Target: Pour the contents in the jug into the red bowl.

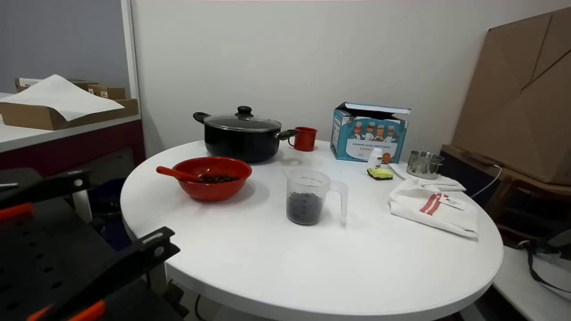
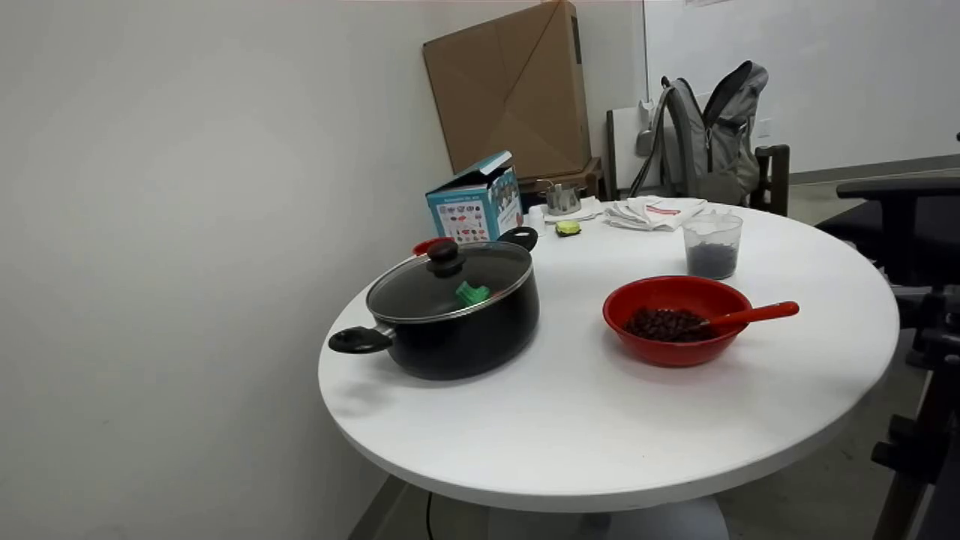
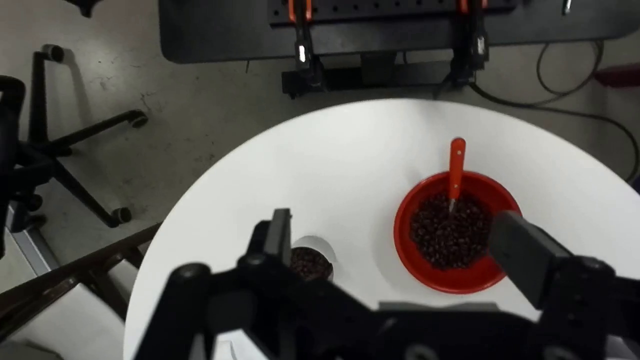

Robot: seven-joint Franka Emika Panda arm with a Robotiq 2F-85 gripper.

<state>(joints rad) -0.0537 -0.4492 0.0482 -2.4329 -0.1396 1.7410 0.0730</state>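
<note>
The clear jug [image 1: 314, 180] stands upright on the white table, its handle turned away from the bowl; dark contents [image 1: 304, 208] fill its lower part. To one side sits the red bowl [image 1: 209, 191], holding dark beans and a red-handled spoon [image 1: 178, 173]. Both also show in an exterior view, the jug [image 2: 712, 234] behind the red bowl [image 2: 671, 352]. From above, the wrist view has my gripper [image 3: 395, 218] open, nothing between its fingers. Its left finger and linkage partly cover the jug [image 3: 322, 245]; the right finger overlaps the edge of the red bowl [image 3: 449, 278]. Neither exterior view includes the gripper.
Behind the bowl is a black lidded pot [image 1: 241, 142], with a red cup [image 1: 305, 139] beside it. Farther along are a blue box [image 1: 370, 138], a white bottle [image 1: 374, 158], a sponge [image 1: 380, 173], a steel pot [image 1: 424, 165] and a folded towel [image 1: 415, 207].
</note>
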